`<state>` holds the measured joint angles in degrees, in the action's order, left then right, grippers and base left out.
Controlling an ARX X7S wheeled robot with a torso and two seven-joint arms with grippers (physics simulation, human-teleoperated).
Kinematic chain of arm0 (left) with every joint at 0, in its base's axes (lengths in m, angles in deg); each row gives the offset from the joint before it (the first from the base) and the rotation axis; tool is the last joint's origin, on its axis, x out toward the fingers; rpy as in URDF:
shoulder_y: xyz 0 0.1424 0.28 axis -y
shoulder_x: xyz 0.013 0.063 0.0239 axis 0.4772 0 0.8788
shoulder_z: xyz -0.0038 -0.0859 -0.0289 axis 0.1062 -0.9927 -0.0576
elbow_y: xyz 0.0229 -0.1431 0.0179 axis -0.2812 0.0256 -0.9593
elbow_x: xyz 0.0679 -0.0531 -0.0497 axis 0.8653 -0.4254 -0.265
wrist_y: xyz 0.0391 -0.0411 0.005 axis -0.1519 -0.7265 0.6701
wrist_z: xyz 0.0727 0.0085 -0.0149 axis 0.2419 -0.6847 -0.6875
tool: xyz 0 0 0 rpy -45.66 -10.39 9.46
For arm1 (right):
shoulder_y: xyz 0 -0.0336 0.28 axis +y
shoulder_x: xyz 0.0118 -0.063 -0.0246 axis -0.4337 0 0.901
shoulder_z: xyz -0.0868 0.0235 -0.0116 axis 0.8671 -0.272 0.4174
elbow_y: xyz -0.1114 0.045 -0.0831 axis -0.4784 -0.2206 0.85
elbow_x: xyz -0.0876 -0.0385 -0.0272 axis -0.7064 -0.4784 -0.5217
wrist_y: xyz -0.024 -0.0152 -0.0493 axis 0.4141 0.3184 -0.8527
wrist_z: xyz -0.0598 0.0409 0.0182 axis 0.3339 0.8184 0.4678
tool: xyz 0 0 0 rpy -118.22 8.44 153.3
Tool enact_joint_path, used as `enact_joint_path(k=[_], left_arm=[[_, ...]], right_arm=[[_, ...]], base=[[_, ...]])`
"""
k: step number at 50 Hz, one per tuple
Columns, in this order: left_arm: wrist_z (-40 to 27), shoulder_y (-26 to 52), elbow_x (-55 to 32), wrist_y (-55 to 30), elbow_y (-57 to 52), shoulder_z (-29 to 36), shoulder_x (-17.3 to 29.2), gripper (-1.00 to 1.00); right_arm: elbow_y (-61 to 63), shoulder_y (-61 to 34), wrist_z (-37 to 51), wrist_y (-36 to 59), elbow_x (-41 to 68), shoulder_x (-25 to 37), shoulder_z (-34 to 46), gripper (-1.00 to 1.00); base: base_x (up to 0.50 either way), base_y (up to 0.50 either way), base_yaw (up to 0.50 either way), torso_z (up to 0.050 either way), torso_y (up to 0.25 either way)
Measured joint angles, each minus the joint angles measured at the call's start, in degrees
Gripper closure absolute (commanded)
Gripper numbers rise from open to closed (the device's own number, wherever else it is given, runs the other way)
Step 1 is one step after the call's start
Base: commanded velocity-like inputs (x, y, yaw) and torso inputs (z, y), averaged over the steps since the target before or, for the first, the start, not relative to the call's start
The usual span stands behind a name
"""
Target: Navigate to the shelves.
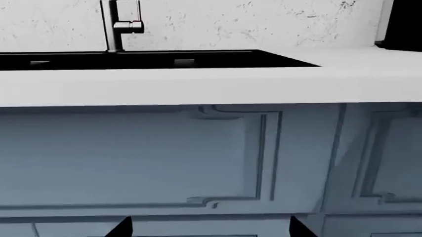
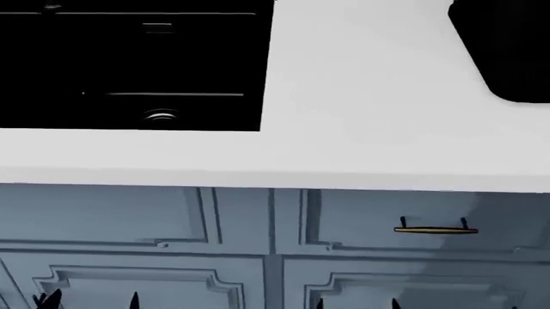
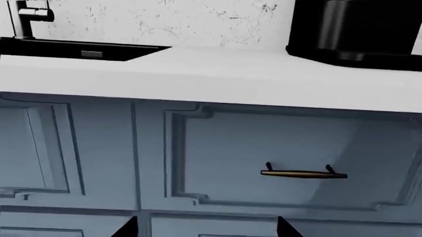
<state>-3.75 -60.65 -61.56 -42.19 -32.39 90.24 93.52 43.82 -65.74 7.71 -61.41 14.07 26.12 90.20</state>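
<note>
left jaws: spread, empty | right jaws: spread, empty | facing cabinet (image 2: 215,219) below sink (image 2: 129,64)

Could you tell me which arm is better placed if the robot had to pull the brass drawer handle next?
Right. The brass handle sits almost straight ahead of the right tool, whereas the left tool faces a plain panel below the sink.

A white counter (image 2: 369,116) runs across the head view, its front edge overhanging blue panelled cabinets (image 2: 172,225); a black sink (image 2: 129,64) is sunk into it at the left, with a metal tap (image 1: 117,24) rising behind the basin against a speckled white wall (image 1: 264,19) in the wrist views. At the right a black appliance (image 3: 356,29) stands directly on the counter; one drawer front below carries a brass handle (image 2: 436,229).
</note>
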Motion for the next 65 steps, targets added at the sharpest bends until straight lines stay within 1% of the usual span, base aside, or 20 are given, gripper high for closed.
enact_joint_path(k=[17,29,37,65], left_arm=[[-0.4,0.1,-0.4,0.3,0.3,0.6,0.4,-1.00],[-0.7,0.2,-0.5,0.3,0.3,0.9,0.7,-1.00],[-0.9,0.2,-0.7,0.3,0.3,1.2,0.8,-1.00],[-1.5,0.5,-1.3,0.2,0.4,1.9,1.5,-1.00]], right_arm=[[0.4,-0.4,1.6,2.5,-0.4,0.4,0.5,-1.00],[0.3,-1.0,3.8,4.6,-2.7,0.6,1.5,-1.00],[0.4,-1.1,4.9,5.5,-3.3,0.9,1.7,-1.00],[0.6,-1.0,4.8,4.8,-1.9,1.5,2.3,-1.00]], base=[[-0.10,-0.50,0.00,0.000,0.000],[-0.11,-0.50,0.00,0.000,0.000],[-0.12,0.00,-0.13,0.000,0.000],[-0.14,0.01,-0.50,0.000,0.000]])
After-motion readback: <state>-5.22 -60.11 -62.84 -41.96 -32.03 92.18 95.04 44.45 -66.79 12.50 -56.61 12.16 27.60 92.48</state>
